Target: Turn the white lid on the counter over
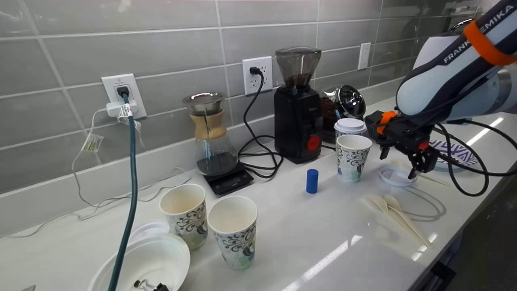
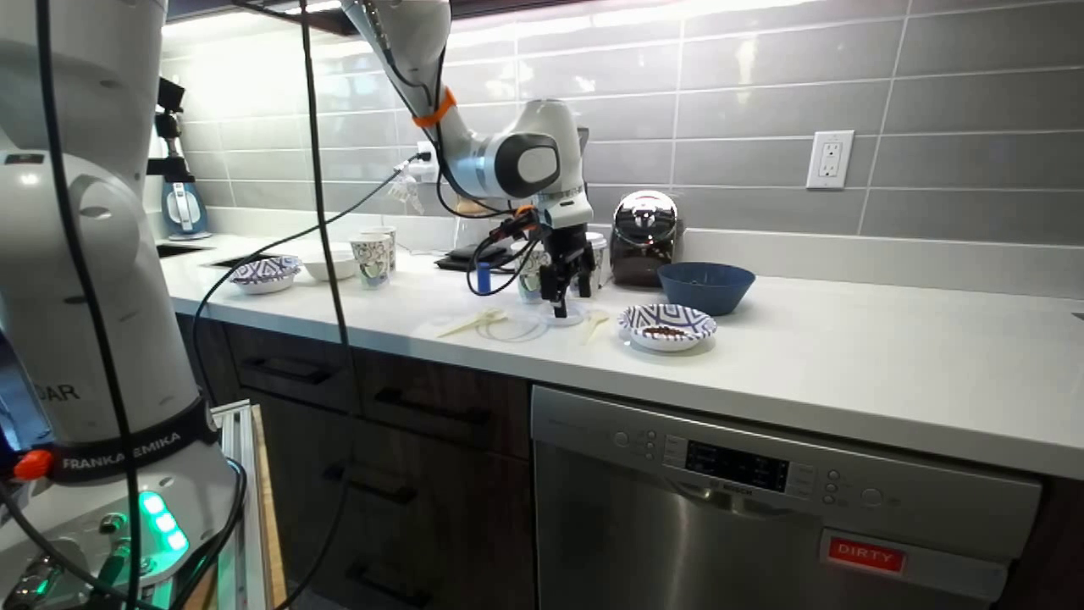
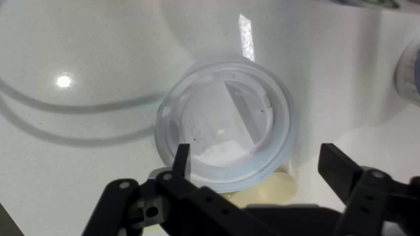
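The white lid (image 3: pixel 226 121) lies flat on the glossy white counter (image 1: pixel 291 234). It looks like a shallow dish with its rim up in an exterior view (image 1: pixel 394 176); it also shows small under the gripper in an exterior view (image 2: pixel 577 316). My gripper (image 3: pixel 255 152) is open and empty, pointing down just over the lid. In the wrist view its left finger overlaps the lid's lower-left rim; its right finger is over bare counter right of the lid. The gripper shows in both exterior views (image 1: pixel 398 166) (image 2: pixel 573 303). I cannot tell whether a finger touches the lid.
A paper cup (image 1: pixel 352 159) stands close to the lid, with a lidded cup (image 1: pixel 349 126) behind it. Pale utensils (image 1: pixel 398 216) lie near, one partly under the lid's edge (image 3: pixel 272 188). A patterned plate (image 2: pixel 667 329), blue bowl (image 2: pixel 707 288) and blue cylinder (image 1: pixel 312 181) are around.
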You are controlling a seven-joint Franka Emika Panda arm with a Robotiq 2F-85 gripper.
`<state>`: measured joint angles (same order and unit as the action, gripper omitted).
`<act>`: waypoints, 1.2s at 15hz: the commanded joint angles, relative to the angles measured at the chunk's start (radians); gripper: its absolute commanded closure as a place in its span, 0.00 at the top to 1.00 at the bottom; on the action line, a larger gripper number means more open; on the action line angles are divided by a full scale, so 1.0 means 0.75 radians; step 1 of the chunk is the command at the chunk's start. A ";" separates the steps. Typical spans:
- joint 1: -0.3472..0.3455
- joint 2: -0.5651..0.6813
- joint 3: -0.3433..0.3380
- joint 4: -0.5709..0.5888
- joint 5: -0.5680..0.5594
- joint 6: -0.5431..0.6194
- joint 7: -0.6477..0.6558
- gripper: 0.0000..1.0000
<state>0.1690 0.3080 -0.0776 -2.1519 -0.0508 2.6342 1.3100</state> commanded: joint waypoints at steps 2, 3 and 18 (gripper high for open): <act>0.033 0.024 -0.026 0.049 -0.061 -0.074 0.095 1.00; 0.031 0.027 -0.023 0.054 -0.062 -0.089 0.098 1.00; 0.025 0.021 -0.017 0.057 -0.134 -0.210 0.194 1.00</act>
<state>0.1773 0.3148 -0.0827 -2.1231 -0.1169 2.4929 1.4052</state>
